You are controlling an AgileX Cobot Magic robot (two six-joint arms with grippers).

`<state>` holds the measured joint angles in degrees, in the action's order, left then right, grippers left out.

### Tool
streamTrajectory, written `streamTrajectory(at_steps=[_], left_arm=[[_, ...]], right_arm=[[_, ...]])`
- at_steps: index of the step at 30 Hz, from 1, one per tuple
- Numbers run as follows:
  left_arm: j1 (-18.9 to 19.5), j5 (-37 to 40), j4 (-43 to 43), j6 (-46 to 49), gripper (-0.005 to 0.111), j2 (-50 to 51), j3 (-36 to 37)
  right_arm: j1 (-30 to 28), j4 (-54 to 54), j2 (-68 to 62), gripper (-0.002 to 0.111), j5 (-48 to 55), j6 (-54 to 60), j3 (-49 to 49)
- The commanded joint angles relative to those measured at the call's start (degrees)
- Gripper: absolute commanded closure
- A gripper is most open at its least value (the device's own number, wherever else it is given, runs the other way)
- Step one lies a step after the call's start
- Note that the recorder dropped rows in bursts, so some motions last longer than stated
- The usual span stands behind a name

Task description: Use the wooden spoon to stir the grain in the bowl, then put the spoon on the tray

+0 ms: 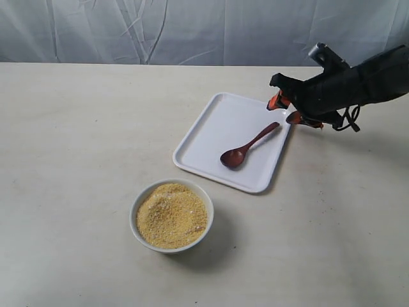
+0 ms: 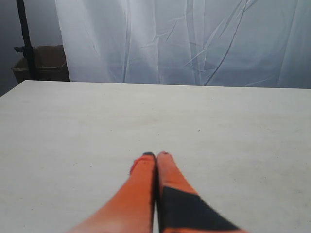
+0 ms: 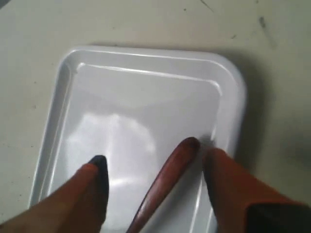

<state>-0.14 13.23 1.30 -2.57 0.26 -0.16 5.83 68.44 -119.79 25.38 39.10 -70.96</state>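
Observation:
The dark reddish-brown wooden spoon point(image 1: 246, 146) lies on the white tray point(image 1: 211, 128), scoop toward the bowl, handle toward the tray's right rim. My right gripper point(image 1: 285, 109) hovers open just above the handle end. In the right wrist view the handle point(image 3: 167, 182) lies between the spread fingers point(image 3: 228, 179), touched by neither, over the tray point(image 3: 136, 97). The small white bowl point(image 1: 138, 208), heaped with golden-yellow grain point(image 1: 171, 215), stands in front of the tray. My left gripper point(image 2: 156, 155) is shut on nothing above bare table; it does not show in the exterior view.
A pale tabletop point(image 1: 77, 128) spreads to the left of the tray and bowl, backed by a white curtain point(image 1: 192, 29). In the left wrist view a dark stand point(image 2: 24, 39) and a box point(image 2: 46, 63) sit beyond the table's far corner.

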Motion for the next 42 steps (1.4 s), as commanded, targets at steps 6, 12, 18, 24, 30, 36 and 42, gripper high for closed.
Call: streamTrajectory(at_steps=[6,12,18,24,30,36,42], left_arm=[[0.0,-0.4,-0.1,0.1,0.107,-0.3,0.2],[0.0,-0.4,-0.1,0.1,0.107,-0.3,0.2],[0.0,-0.3,-0.1,0.1,0.107,-0.3,0.2],[0.0,-0.3,-0.1,0.1,0.107,-0.3,0.2],[0.0,-0.3,-0.1,0.1,0.107,-0.3,0.2],[0.0,-0.3,-0.1,0.1,0.107,-0.3,0.2],[0.0,-0.3,-0.1,0.1,0.107,-0.3,0.2]], right_arm=[[-0.7,-19.6,8.9,0.054,4.5,-14.8,-0.3],[-0.7,-28.9,15.8,0.095,16.2,-14.8,-0.2],[-0.7,-36.6,22.2,0.108,26.2,-17.0,-0.2],[-0.5,-45.7,31.9,0.108,30.5,-22.9,2.1],[-0.5,-52.9,47.8,0.108,25.2,-24.7,11.5],[-0.5,-54.0,65.4,0.108,17.5,-24.7,21.8],[-0.5,-54.5,83.5,0.108,13.0,-24.7,32.3]])
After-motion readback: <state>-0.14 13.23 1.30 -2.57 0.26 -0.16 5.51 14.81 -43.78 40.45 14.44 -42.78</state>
